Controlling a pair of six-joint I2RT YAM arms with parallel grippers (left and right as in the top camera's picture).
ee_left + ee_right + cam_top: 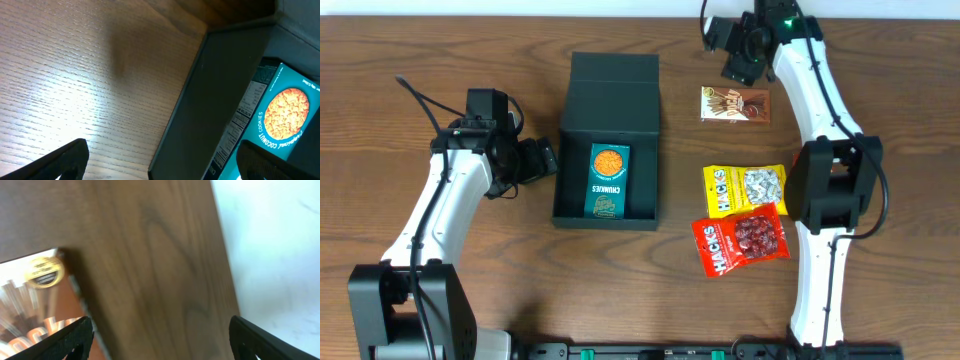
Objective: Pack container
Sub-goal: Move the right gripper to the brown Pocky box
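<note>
The dark container (642,150) lies open in the middle of the table, its flap lid (614,78) folded back. A teal cookie box (608,181) lies flat inside. My left gripper (542,160) is open at the container's left wall. In the left wrist view the left gripper (162,167) straddles that wall (215,100), with the teal box (285,115) by the right finger. My right gripper (740,52) is open at the far edge, just beyond a brown snack packet (734,104). The right wrist view shows the right gripper (160,340) over bare wood, the brown packet (30,305) blurred by its left finger.
A yellow HACKS packet (745,187) and a red HACKS packet (740,239) lie right of the container, beside the right arm's base (832,185). The table's far edge (222,255) runs close to the right gripper, with pale floor beyond it.
</note>
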